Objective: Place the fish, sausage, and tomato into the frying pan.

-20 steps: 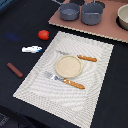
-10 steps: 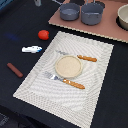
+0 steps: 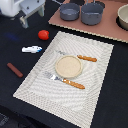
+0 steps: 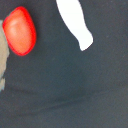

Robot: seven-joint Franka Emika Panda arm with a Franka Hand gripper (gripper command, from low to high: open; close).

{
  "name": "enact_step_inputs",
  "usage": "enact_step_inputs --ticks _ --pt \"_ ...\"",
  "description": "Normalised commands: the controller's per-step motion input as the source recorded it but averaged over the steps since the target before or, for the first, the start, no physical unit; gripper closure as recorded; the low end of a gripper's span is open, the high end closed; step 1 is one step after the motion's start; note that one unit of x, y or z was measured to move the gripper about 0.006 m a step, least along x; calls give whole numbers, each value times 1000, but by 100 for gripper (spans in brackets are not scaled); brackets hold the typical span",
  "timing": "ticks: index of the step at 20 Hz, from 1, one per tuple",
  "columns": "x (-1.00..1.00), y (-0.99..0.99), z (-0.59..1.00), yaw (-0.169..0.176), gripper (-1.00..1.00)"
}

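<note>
Above the dark table's far corner the gripper [image 3: 23,21] hangs; its fingers are spread. Tomato [image 3: 43,34], fish [image 3: 32,49] and sausage [image 3: 14,69] lie outside the frying pan [image 3: 69,11]. Glossy and round, the tomato may roll from an off-centre pinch

Open dark cloth for my approach around tomato [image 3: 43,34], fish [image 3: 32,49] and sausage [image 3: 14,70], all well apart.
</note>
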Motion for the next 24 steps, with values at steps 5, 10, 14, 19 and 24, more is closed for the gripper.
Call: enact_step_inputs --ticks 5,10,14,19,24 --pt "-37 -958 -490 2 -100" --pt "-111 -622 -594 12 -100" --pt "-52 -488 -572 0 -100" --pt "-1 -232 -499 0 -100" --pt "0 -134 -442 0 -100"
